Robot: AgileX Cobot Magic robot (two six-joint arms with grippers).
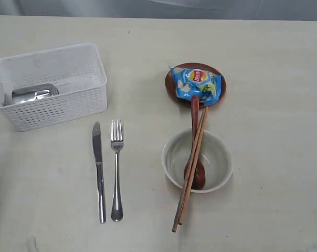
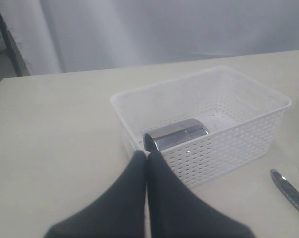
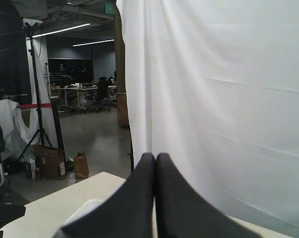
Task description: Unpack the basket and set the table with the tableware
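Left gripper [image 2: 147,154] is pointing at the basket [image 2: 224,148], fingertips pressed together and holding nothing. The steel cup [image 2: 179,133] is lying on its side inside the basket. Right gripper [image 3: 155,156] is likewise closed and empty, facing a white curtain [image 3: 224,99]. Knife [image 1: 98,168] and fork [image 1: 116,168] are lying side by side on the table [image 1: 274,52], near the basket.

Only the blue chip bag [image 1: 196,84], at twelve o'clock from the bowl [image 1: 173,157], shows branding: a red-and-yellow Lay's roundel.
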